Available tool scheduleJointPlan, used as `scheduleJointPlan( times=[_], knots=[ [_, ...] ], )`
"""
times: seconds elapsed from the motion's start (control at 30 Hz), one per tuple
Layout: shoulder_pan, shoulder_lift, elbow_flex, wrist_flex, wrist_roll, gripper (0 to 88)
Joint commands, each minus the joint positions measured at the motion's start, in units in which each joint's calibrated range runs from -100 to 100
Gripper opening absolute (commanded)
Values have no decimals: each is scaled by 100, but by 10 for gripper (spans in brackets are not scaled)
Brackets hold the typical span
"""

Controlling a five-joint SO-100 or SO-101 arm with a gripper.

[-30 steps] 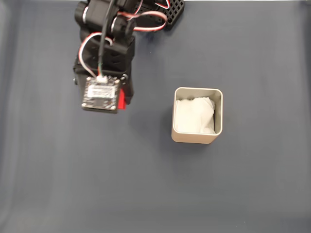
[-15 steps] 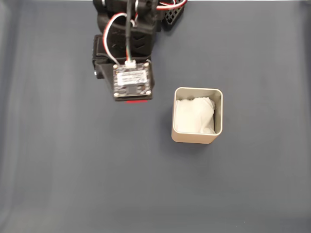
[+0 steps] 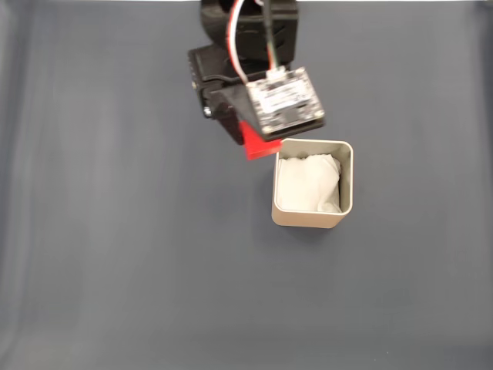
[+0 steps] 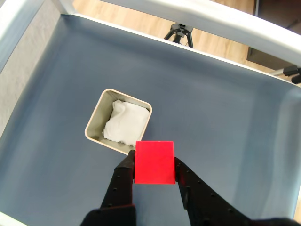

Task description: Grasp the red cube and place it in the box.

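While clamped, red cube between pincer fingers.

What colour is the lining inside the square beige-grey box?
White; the crumpled lining inside the square beige-grey box shows best in the fixed view.

Looks like a lab or hobby robotics setup, indoors. Tabletop is covered w/ a plain dark blue-grey matte sheet, edged by a raised pale grey rim in the wrist view. Beyond the rim: light wood-look floor and a black camera tripod standing on it, plus part of another stand at the right edge. Fixed view shows a bare circuit board w/ exposed red, white & black wires on the arm, i.e. DIY-grade kit.
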Motion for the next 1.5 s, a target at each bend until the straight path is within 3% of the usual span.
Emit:
scheduleJointPlan(
  times=[0.0, 0.43, 1.47],
  knots=[
    [-214, -227, -284, 40, 59, 3],
    [-669, 303, -384, -304, 49, 3],
    [-826, 825, -466, -991, 20, 6]
  ],
)
